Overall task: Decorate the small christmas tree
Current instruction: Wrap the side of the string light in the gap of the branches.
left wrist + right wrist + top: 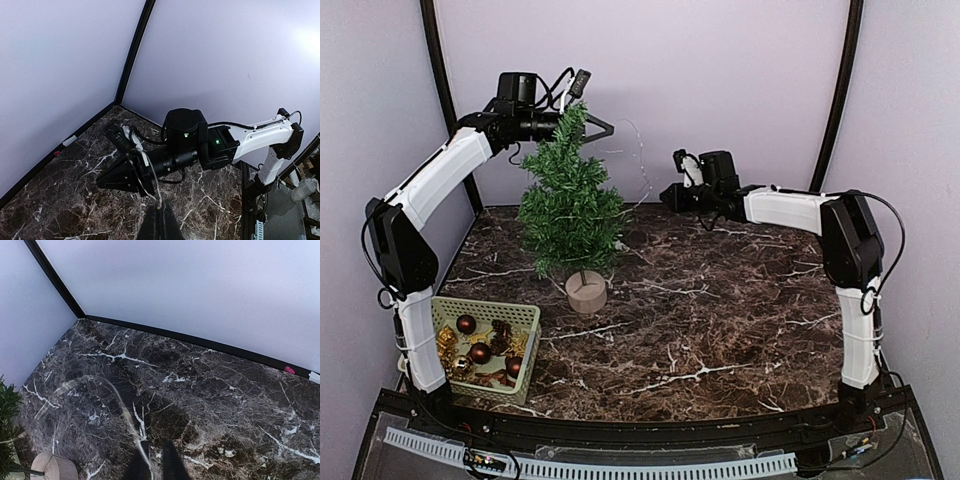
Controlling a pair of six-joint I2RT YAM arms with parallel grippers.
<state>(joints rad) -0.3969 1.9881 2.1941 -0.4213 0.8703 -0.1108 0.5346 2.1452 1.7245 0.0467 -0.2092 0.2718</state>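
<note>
Your left gripper [601, 128]: clenched on thin wire [646, 165] beside small christmas tree [570, 200] top; your right gripper [666, 194]: grip cannot be told.

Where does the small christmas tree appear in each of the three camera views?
Top external: the small christmas tree stands upright, left of centre.
Left wrist: not in it.
Right wrist: cut off at the lower left edge; needles and wooden base show.
Shared landmark: the dark marble table, in all three.
</note>
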